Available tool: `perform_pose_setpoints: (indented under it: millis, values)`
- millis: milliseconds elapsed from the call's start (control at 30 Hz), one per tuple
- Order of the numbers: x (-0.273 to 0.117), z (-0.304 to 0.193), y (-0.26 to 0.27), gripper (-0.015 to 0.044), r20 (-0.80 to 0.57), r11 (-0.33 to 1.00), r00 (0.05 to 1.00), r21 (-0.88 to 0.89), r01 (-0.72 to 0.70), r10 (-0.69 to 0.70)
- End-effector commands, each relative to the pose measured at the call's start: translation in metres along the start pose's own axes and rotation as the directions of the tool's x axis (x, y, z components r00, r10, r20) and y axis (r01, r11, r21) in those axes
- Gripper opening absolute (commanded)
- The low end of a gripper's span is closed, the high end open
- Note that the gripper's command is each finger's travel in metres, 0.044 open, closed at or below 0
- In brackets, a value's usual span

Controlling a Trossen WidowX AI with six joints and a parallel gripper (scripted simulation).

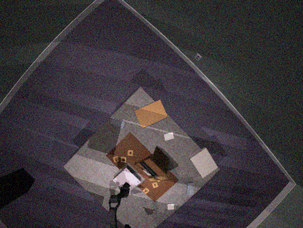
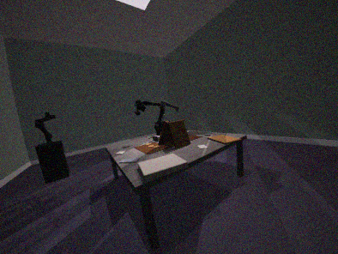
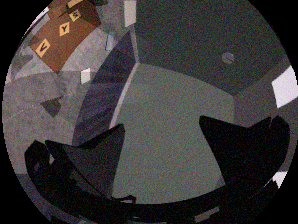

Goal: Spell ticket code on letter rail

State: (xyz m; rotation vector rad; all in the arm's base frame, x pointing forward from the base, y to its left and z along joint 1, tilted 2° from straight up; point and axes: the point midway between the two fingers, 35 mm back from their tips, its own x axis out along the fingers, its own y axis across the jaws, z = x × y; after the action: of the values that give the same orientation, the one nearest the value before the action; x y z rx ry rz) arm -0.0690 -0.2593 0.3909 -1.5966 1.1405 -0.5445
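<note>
My gripper (image 3: 162,124) is open, with nothing between the fingers; it is raised high off the counter in the exterior view (image 2: 138,111). The brown board (image 1: 131,142) (image 3: 61,52) lies on the counter, with the dark rail (image 1: 148,169) near its middle. In the wrist view a V tile (image 3: 43,48), a Y tile (image 3: 64,28) and an S tile (image 3: 75,15) lie at one end. Three more tiles lie at the other end, one of them a tile (image 1: 130,152) with an unreadable letter. The ticket's code is not readable.
A dark brown wedge-shaped block (image 1: 163,159) (image 2: 175,134) stands beside the rail. A white-topped object (image 1: 128,177) stands at the board's arm side. An orange panel (image 1: 151,113) (image 2: 224,138) and a pale box (image 1: 204,162) (image 2: 162,165) lie near the counter's edges.
</note>
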Motion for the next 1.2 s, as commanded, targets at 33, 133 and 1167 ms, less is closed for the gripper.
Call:
perform_pose_setpoints:
  millis: [33,133,1167]
  values:
    - [0.006,0.007,0.001,0.0440,0.022,0.999,1.000,0.036,-0.002,0.001]
    - [0.027,0.041,0.006,0.0440,0.116,0.982,0.993,0.186,-0.029,0.007]
    - [0.006,0.386,0.149,0.0440,0.807,0.033,0.535,0.546,-0.837,0.249]
